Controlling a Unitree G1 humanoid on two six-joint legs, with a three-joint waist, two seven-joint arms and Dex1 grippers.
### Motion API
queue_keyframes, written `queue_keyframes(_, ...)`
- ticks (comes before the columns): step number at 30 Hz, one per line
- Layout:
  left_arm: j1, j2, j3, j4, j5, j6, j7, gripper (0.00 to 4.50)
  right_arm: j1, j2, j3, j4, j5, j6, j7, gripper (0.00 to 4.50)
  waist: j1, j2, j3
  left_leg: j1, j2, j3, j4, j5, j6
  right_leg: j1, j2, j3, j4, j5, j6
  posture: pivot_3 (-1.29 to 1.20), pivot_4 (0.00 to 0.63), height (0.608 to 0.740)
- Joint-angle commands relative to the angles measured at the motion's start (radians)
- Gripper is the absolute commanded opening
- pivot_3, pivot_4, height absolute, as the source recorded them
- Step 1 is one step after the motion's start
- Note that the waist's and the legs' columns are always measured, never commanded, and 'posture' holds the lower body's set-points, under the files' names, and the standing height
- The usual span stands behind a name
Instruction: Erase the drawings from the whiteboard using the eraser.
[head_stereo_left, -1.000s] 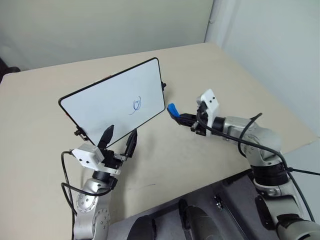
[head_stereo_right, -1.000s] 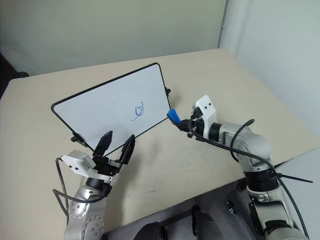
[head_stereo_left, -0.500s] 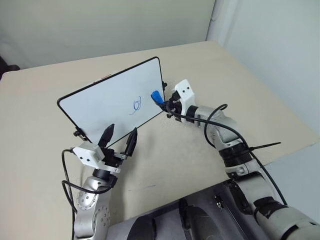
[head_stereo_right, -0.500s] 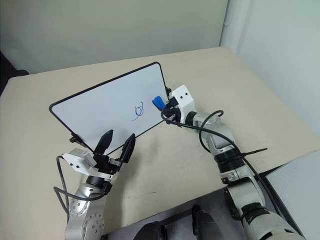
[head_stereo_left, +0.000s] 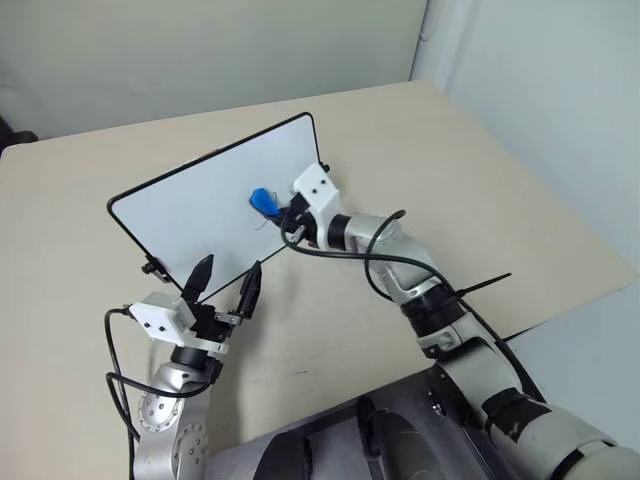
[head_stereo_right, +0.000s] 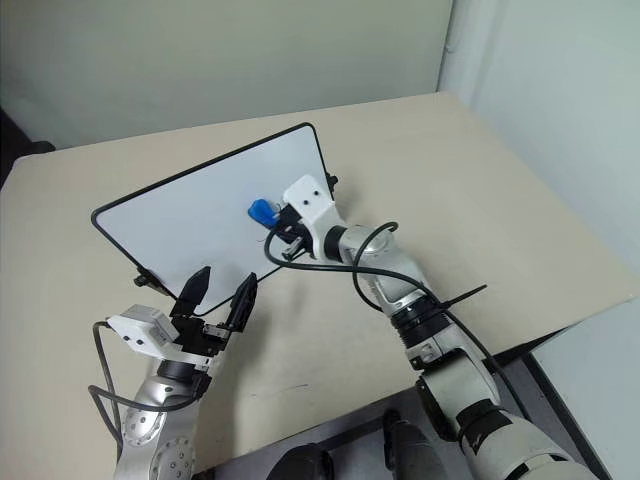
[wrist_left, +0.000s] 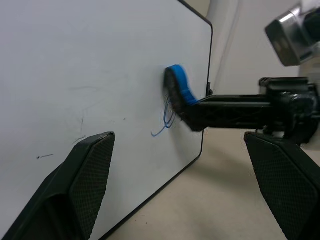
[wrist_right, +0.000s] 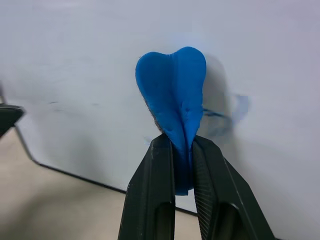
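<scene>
The whiteboard (head_stereo_left: 185, 215) stands tilted on the table, its white face toward me. My right gripper (wrist_right: 181, 142) is shut on the blue eraser (head_stereo_left: 264, 200), which it squeezes between both fingers. The eraser presses against the board's face right at the drawings (wrist_left: 166, 120), a blue scribble that partly shows just below it. A faint blue smear (wrist_right: 225, 117) lies beside the eraser. My left gripper (head_stereo_left: 230, 268) hovers open in front of the board's lower edge, holding nothing and apart from the board.
The beige table (head_stereo_left: 430, 150) stretches to the right and behind the board, its edge running down the right side. Small black feet (head_stereo_left: 152, 267) hold the board up. A pale wall closes off the far side.
My right gripper carried the eraser leftward, from beside the board's right edge onto its face over the scribble. The left gripper has stayed in place.
</scene>
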Motion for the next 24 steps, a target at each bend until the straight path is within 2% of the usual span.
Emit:
queue_keyframes(1,0.014,0.002,0.005,-0.057,-0.004,-0.005,0.007,4.5,-0.031,0.044,0.042,0.033,-0.036,-0.033,0.012,0.22,0.0,0.0,0.0,0.0,0.0,0.0,0.0,0.0,0.0,0.0,0.0,0.0,0.0,0.0,0.0,0.0,0.15,0.74)
queue_keyframes(8,0.029,-0.011,0.001,-0.07,0.0,-0.012,0.019,4.5,-0.061,0.073,0.025,0.114,-0.066,-0.059,0.005,0.22,-0.003,0.0,0.0,0.0,0.001,0.0,0.0,0.0,-0.001,0.0,0.0,0.0,0.001,0.001,-0.002,0.0,0.15,0.74)
queue_keyframes(16,0.028,-0.015,-0.001,-0.067,-0.007,-0.014,0.017,4.5,-0.162,0.06,-0.132,0.285,-0.055,-0.085,-0.148,0.22,-0.004,-0.001,0.0,0.001,0.002,0.0,0.0,0.001,-0.002,0.001,0.0,-0.001,0.001,0.006,-0.006,0.0,0.15,0.74)
queue_keyframes(19,0.027,-0.013,-0.001,-0.065,-0.008,-0.015,0.014,4.5,-0.185,0.061,-0.17,0.337,-0.057,-0.096,-0.194,0.22,-0.004,-0.001,0.0,0.001,0.002,0.0,0.001,0.005,-0.004,0.001,0.001,-0.001,0.001,0.007,0.0,0.0,0.15,0.74)
queue_keyframes(24,0.018,-0.007,-0.003,-0.062,-0.006,-0.012,0.009,4.5,-0.214,0.057,-0.208,0.413,-0.066,-0.119,-0.246,0.22,-0.007,-0.001,0.0,0.002,0.002,-0.002,0.001,0.008,-0.002,0.0,0.002,-0.003,0.001,0.012,-0.001,0.0,0.15,0.74)
